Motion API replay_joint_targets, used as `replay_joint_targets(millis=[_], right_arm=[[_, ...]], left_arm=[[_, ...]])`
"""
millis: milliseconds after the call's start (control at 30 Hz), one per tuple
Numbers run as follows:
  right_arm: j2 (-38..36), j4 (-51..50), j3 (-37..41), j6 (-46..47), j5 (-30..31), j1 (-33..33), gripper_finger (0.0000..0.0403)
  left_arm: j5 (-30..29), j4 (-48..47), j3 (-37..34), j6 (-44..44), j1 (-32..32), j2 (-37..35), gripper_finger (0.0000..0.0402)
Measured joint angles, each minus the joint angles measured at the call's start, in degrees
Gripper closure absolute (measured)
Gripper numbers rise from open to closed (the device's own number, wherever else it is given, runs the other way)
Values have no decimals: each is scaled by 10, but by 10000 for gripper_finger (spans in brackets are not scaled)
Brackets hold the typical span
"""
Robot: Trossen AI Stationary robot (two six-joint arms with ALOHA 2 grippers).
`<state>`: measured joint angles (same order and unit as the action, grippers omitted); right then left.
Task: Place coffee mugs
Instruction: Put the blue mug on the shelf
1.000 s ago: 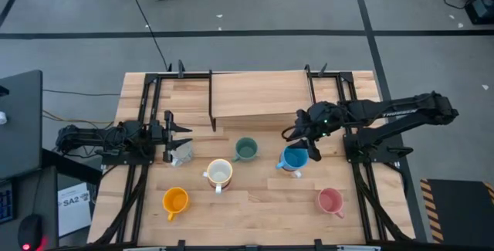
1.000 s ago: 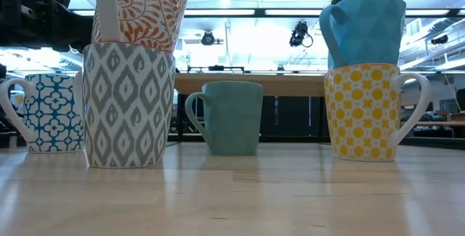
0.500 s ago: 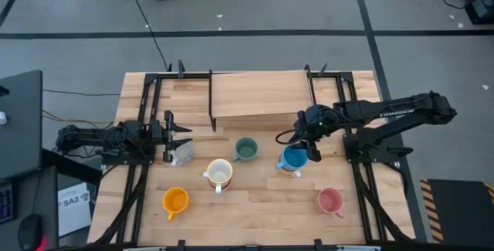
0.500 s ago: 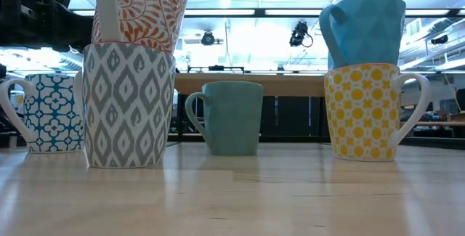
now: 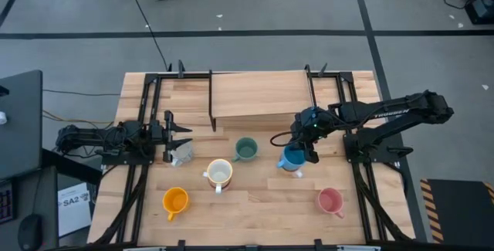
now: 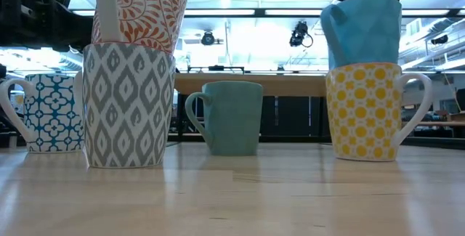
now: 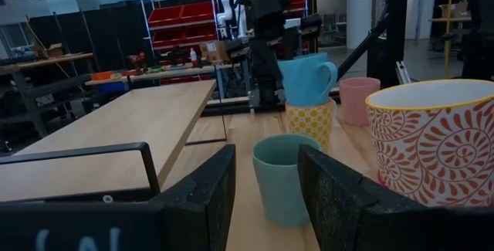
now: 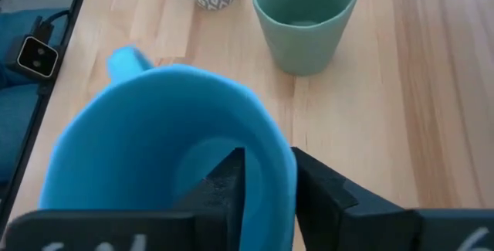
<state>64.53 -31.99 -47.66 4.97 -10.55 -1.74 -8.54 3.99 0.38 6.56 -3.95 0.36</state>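
A bright blue mug sits nested in a yellow-patterned mug right of the table's centre, its rim between the closing fingers of the right gripper. A dark green mug stands just beside it. The left gripper waits, fingers apart, over the table's left side, holding nothing.

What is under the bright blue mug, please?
The bright blue mug sits in a yellow-patterned mug, its rim between the closing fingers of the right gripper. The yellow mug's inside is covered.
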Motion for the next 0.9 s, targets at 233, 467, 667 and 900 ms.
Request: replay_joint_targets(millis=[233, 467, 667, 900], right_arm=[[-1, -1, 0, 0, 5, 0, 361], [-1, 2, 0, 0, 17, 0, 363], [-1, 0, -10, -1, 18, 0, 370], [-1, -32, -77, -1, 23, 2, 370]], left_arm=[[0, 0, 0, 0, 0, 0, 253], [0, 0, 0, 0, 0, 0, 253], [0, 0, 0, 0, 0, 0, 253], [0, 0, 0, 0, 0, 0, 253]])
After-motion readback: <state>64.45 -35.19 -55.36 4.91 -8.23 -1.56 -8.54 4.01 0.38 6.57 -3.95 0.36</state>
